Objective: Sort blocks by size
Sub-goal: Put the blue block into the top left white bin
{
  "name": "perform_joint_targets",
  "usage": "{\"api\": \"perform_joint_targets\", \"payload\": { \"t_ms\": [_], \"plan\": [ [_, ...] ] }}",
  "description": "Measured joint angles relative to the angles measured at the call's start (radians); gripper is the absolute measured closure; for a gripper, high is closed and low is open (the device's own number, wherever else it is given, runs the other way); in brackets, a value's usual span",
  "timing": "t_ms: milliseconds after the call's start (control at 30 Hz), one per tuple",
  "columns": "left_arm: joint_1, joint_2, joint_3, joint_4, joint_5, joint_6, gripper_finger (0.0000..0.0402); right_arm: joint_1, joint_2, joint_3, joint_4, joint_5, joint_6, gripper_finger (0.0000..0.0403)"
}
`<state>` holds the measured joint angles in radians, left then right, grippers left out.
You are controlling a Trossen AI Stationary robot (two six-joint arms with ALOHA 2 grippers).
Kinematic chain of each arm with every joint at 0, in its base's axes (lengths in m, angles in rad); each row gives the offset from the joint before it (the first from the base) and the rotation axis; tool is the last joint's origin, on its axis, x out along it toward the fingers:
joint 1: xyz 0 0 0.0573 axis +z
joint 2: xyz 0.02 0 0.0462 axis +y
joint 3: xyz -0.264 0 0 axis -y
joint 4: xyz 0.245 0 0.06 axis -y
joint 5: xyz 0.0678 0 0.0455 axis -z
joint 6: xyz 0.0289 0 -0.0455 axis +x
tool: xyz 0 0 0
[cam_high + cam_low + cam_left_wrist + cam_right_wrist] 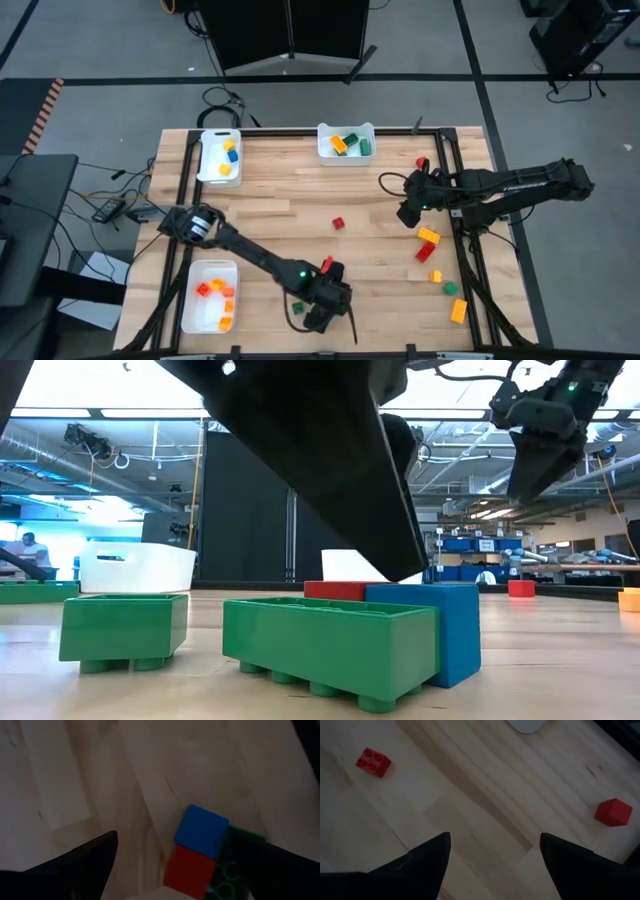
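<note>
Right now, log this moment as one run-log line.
left gripper: open, over blue block and red block | right gripper: open, empty, above bare table | trays: partly filled

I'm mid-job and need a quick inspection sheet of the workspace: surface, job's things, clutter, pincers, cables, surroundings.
Surface: wooden table, bare in the middle.
Job's things: blocks in three white trays; loose blocks near the right edge; one red block alone mid-table; a blue, red and green cluster at the near edge.
Clutter: nothing seen.
Pincers: left pincer open over the cluster; right pincer open above bare wood, holding nothing.
Cables: a coil past the far edge.
Surroundings: grey floor, dark cabinet.
</note>
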<state>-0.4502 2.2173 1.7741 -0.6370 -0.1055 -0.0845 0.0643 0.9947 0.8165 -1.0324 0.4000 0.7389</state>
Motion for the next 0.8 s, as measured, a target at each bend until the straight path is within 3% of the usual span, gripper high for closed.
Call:
{"api": "perform_joint_targets", "payload": {
  "t_ms": [167, 367, 800],
  "plan": [
    [0.001, 0.012, 0.000, 0.015, 0.006, 0.006, 0.0011, 0.000, 0.000, 0.000, 0.004, 0.001, 0.000, 0.0084],
    [0.008, 0.057, 0.000, 0.120, 0.085, 0.007, 0.0011, 0.000, 0.000, 0.000, 0.006, 0.011, -0.001, 0.0085],
    [0.012, 0.058, 0.000, 0.059, 0.092, 0.028, 0.0012, 0.000, 0.000, 0.000, 0.006, 0.019, -0.003, 0.0088]
  ]
}}
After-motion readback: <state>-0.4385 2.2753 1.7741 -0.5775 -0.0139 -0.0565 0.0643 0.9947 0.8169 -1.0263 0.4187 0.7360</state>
